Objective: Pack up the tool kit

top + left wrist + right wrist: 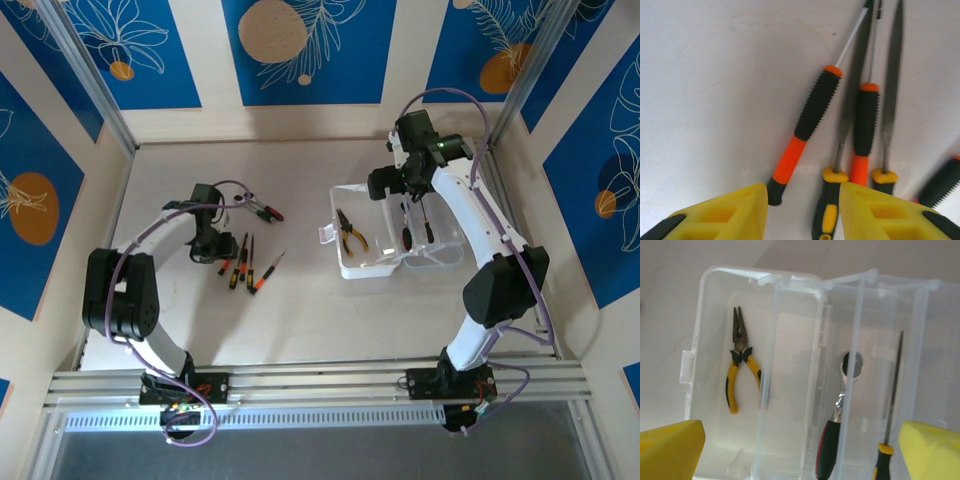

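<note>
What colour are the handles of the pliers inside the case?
Yellow with black; the pliers show best in the right wrist view.

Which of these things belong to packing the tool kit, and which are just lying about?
Belongs to the job: clear case; yellow pliers, ratchet wrench and slim yellow-handled tool inside it; loose screwdrivers and ratchet wrenches on the table.
Just there: blue wall panels, metal rail.

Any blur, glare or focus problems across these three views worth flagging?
Top external: evenly lit, sharp, soft shadows by the case. Left wrist: orange-handled screwdriver slightly soft, handle at right edge smeared. Right wrist: pliers clear, near yellow fingers out of focus.
</note>
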Available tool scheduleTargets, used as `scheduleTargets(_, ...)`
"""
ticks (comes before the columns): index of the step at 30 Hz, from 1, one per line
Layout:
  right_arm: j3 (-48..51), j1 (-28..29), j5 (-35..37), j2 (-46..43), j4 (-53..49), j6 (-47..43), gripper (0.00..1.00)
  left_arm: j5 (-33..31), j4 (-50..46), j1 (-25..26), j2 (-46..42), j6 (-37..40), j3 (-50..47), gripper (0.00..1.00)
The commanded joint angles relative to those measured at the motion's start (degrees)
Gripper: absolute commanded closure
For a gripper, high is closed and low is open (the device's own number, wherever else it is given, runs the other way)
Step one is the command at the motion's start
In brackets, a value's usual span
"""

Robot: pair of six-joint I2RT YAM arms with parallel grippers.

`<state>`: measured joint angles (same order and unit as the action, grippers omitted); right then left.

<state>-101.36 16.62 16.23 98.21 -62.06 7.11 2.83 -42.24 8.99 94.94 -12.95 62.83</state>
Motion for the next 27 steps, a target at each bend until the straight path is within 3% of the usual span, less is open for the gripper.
scheduleTargets(1,1.96,-0.04,-3.39,-0.06,0.71,1.5,0.01,-0.86,0.53,-0.57,1.68,0.82,1.68,0.61)
scheduleTargets(8,2.06,-0.15,-4.07,1.57,1.68,1.93,0.01,1.0,2.67,-0.58,3.95,1.62,1.27,0.62)
scheduleTargets(14,0.01,0.04,-4.78,3.24,1.27,2.2,0.01,1.59,2.27,-0.6,11.39,0.82,3.88,0.64)
scheduleTargets(18,-1.47,0.41,-5.26,3.12,0.87,1.98,0.01,-0.08,1.91,-0.65,13.96,0.12,5.41,0.76)
scheduleTargets(24,1.67,0.85,-7.28,-1.78,2.5,2.36,0.01,-0.61,1.19,-0.72,10.93,0.01,5.25,0.98)
scheduleTargets(27,4.41,1.0,-9.98,-5.19,4.05,3.26,0.01,0.6,-0.1,-0.65,6.14,-0.06,4.94,1.0)
